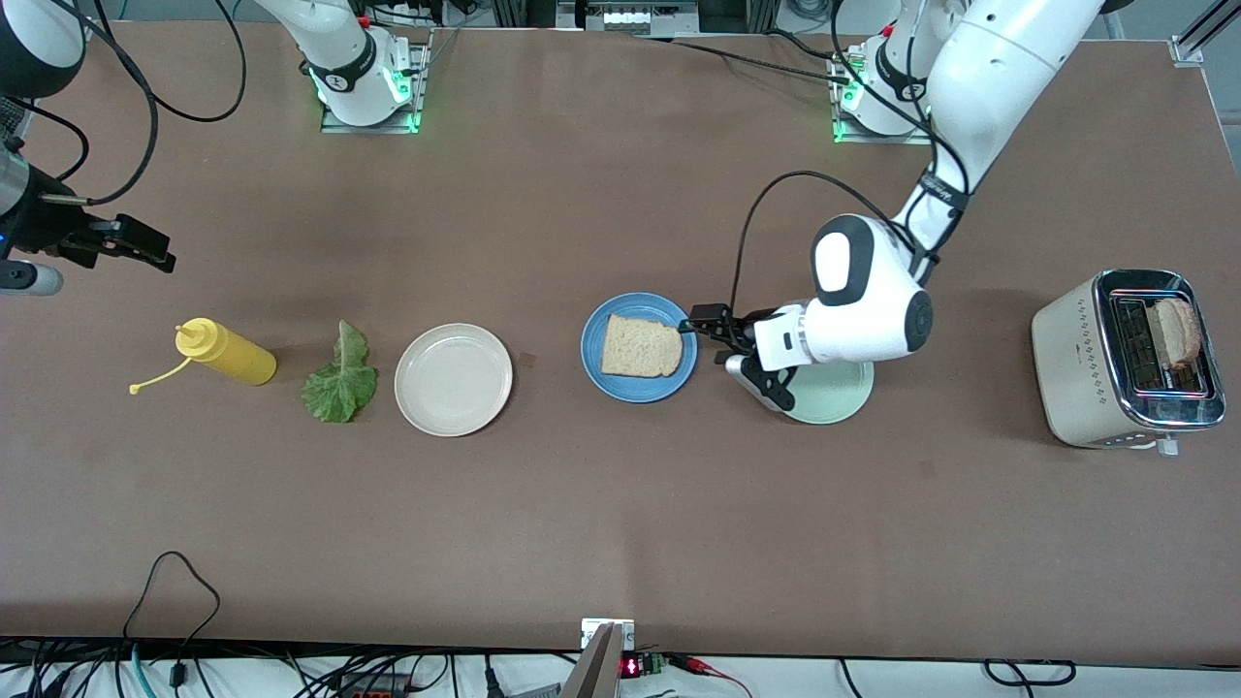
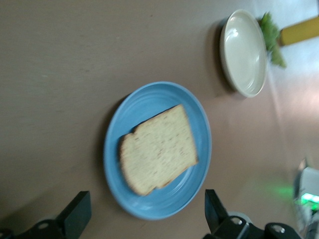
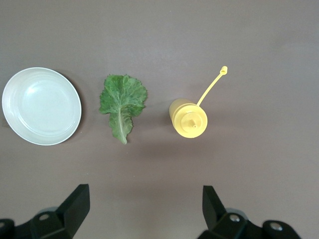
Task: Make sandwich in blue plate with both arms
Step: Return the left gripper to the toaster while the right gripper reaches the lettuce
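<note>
While your left wrist view cuts off the toaster [image 1: 1125, 361], the front view shows a bread slice standing in its slot. On the blue plate [image 1: 593, 364] lies one bread slice [image 1: 639, 346]; the beige plate [image 1: 453, 379] beside it holds nothing. Your left gripper [image 1: 722, 344] hangs spread and released just beside the blue plate, over the mint plate [image 1: 836, 397]. Your right gripper [image 3: 144, 209] waits, spread, above the lettuce [image 3: 122, 102] and mustard bottle [image 3: 188, 117].

A robotics lab: bolted arm bases [image 1: 368, 92], loose cables [image 1: 175, 601] along the table [image 1: 620, 523]
</note>
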You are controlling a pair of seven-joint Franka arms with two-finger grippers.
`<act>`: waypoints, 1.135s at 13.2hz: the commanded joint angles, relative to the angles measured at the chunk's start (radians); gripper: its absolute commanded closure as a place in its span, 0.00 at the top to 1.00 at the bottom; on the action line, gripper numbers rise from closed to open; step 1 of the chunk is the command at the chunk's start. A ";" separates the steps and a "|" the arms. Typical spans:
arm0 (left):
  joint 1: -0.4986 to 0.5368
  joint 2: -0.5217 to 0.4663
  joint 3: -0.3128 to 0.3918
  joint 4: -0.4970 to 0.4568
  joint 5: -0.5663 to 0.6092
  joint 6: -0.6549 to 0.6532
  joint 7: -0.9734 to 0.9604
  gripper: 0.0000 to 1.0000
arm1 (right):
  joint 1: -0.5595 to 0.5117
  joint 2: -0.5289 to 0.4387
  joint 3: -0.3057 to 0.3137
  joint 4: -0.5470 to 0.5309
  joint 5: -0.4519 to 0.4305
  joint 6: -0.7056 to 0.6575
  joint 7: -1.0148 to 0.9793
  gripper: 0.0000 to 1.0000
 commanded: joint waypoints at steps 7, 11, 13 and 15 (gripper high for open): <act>0.026 -0.102 0.207 0.331 0.631 -0.720 -0.043 1.00 | 0.070 0.244 0.002 0.013 0.043 0.182 -0.012 1.00; 0.072 -0.140 0.207 0.483 0.752 -0.945 -0.153 1.00 | 0.103 0.367 0.002 0.013 0.045 0.312 -0.001 1.00; 0.072 -0.166 0.209 0.557 0.789 -1.024 -0.251 1.00 | 0.136 0.426 0.002 0.013 0.043 0.369 0.000 1.00; 0.091 -0.252 0.216 0.501 0.775 -0.990 -0.351 1.00 | 0.150 0.485 0.002 0.009 0.043 0.417 0.004 1.00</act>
